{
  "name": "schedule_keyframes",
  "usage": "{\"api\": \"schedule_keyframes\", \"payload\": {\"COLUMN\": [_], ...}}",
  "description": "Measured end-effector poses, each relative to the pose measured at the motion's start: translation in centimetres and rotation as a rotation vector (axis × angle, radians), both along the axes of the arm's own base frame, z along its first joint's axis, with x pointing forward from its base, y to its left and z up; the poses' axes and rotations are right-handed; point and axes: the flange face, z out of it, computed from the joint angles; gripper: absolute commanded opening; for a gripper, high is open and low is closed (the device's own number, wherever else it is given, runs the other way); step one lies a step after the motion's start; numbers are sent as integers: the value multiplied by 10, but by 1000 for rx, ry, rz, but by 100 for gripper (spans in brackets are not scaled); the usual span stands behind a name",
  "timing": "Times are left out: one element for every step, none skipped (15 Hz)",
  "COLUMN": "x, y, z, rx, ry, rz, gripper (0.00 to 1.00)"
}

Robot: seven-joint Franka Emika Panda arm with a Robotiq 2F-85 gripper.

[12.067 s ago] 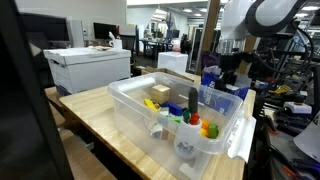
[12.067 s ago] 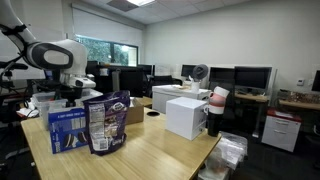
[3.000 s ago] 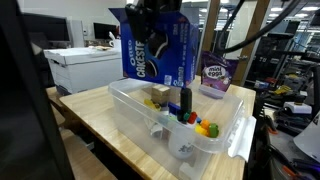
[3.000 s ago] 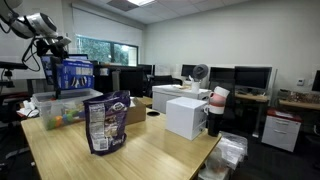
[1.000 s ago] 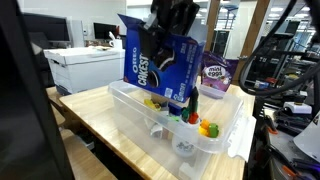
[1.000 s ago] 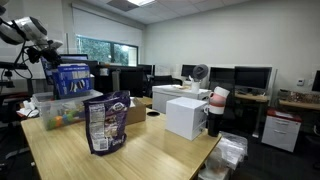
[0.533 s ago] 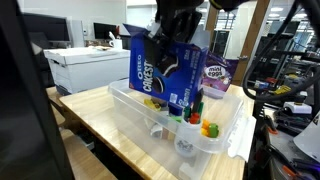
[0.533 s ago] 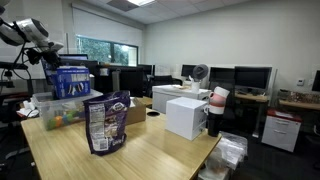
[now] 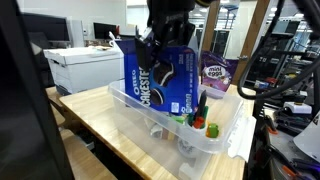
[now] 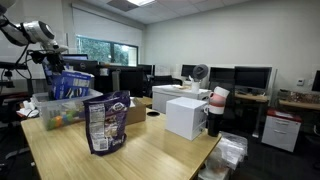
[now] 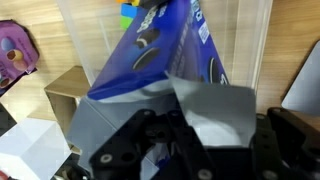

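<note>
The gripper (image 9: 163,40) is clamped tight on the top flap of the tilted Oreo box (image 9: 160,85), whose lower end sits in the clear plastic bin (image 9: 135,125).

- Oreo box (image 9: 160,82): gone from its earlier spot on the tabletop beside the snack bag (image 10: 105,122).
- It has been lifted off the tabletop and carried across (tilted), with its lower end now inside the clear bin (image 9: 130,116).
- The gripper (image 9: 163,38) has risen with it, clamped on the top flap.

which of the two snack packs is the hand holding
The blue Oreo box, gripped at its top by the hand and tilted with its low end in the clear bin. The purple eggs bag stands behind the bin, untouched.
</note>
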Motion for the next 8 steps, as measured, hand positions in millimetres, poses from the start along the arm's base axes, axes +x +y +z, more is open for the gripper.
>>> {"api": "schedule_keyframes", "payload": {"x": [3, 5, 7, 10, 12, 15, 17, 19], "y": [-1, -3, -4, -6, -9, -12, -14, -17], "z": [0, 0, 0, 0, 0, 0, -1, -1], "rx": [15, 29, 40, 47, 50, 52, 51, 48], "ry": [3, 5, 8, 8, 7, 5, 5, 4], "rz": [-3, -9, -16, -23, -28, -34, -39, -44], "gripper": [1, 1, 1, 1, 1, 1, 1, 1]}}
